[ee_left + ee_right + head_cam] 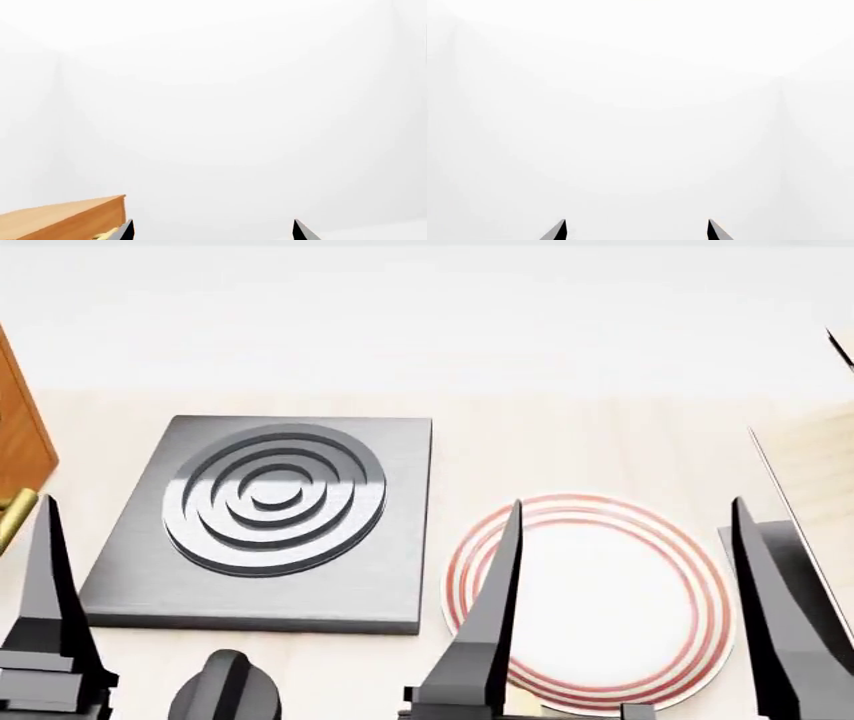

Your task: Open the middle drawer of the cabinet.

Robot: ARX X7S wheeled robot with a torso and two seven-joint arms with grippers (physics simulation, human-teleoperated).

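The cabinet shows only as an orange-brown wooden sliver at the head view's left edge, with a bit of a brass bar handle below it. I cannot tell which drawer that handle belongs to, so the middle drawer cannot be made out. A top corner of the cabinet also shows in the left wrist view, beside my left gripper, which is open and empty. In the head view, one of its fingers stands just right of the handle. My right gripper is open and empty above the plate; its wrist view shows only white wall.
A dark grey stove plate with ring grooves lies on the pale wooden table. A white plate with red rings lies to its right. A pale wooden rack stands at the right edge.
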